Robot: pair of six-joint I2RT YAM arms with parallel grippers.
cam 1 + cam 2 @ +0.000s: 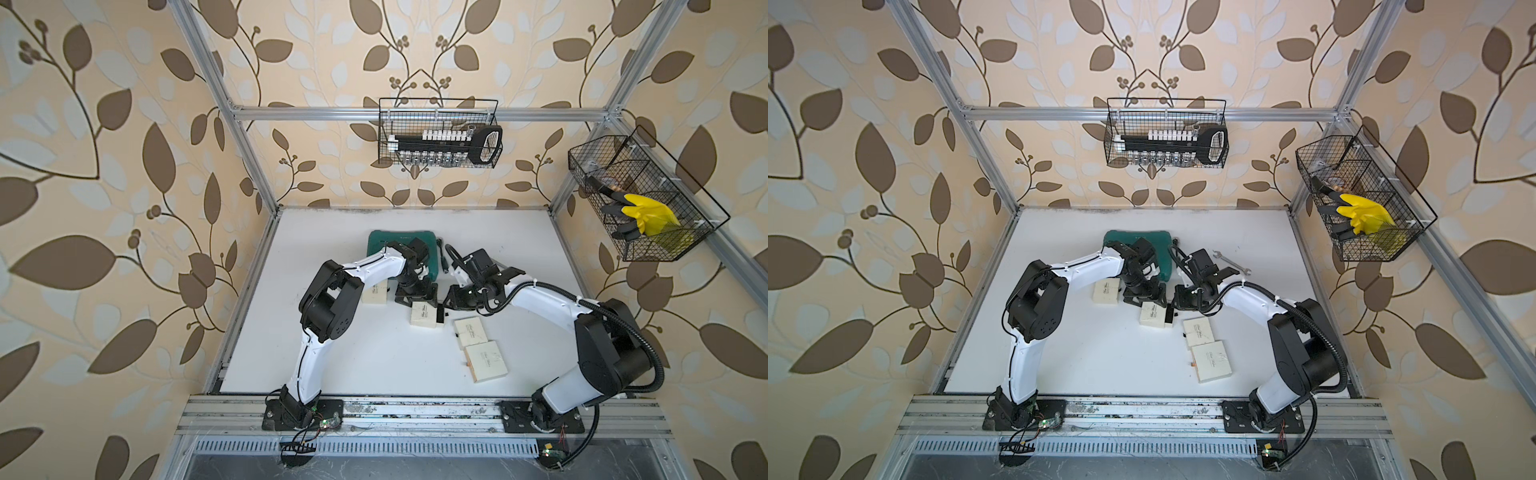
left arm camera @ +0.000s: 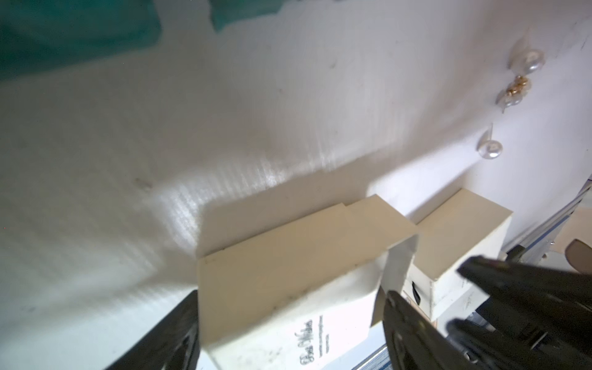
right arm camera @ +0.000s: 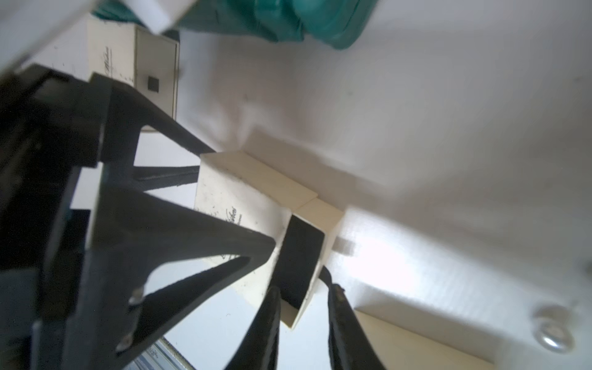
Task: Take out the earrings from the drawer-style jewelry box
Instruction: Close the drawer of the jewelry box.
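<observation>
A cream drawer-style jewelry box (image 2: pixel 282 272) sits on the white table, and my left gripper (image 2: pixel 291 326) is shut on its two sides. In both top views it lies mid-table (image 1: pixel 424 318) (image 1: pixel 1152 314). Its drawer (image 3: pixel 301 256) is slid partly out and shows a black inside. My right gripper (image 3: pixel 304 301) straddles the drawer's front wall with its jaws a little apart, open; a black pull tab touches one fingertip (image 3: pixel 334 293). Three pearly earrings (image 2: pixel 490 149) (image 2: pixel 512 93) (image 2: pixel 530 61) lie on the table beyond the box. One of them shows in the right wrist view.
Three more cream boxes lie around: one under the left arm (image 1: pixel 376 296), two at front right (image 1: pixel 471 332) (image 1: pixel 486 361). A green pouch (image 1: pixel 395 245) lies behind the grippers, a silver wrench (image 1: pixel 1231 264) behind the right arm. Wire baskets (image 1: pixel 440 133) (image 1: pixel 640 199) hang on the walls.
</observation>
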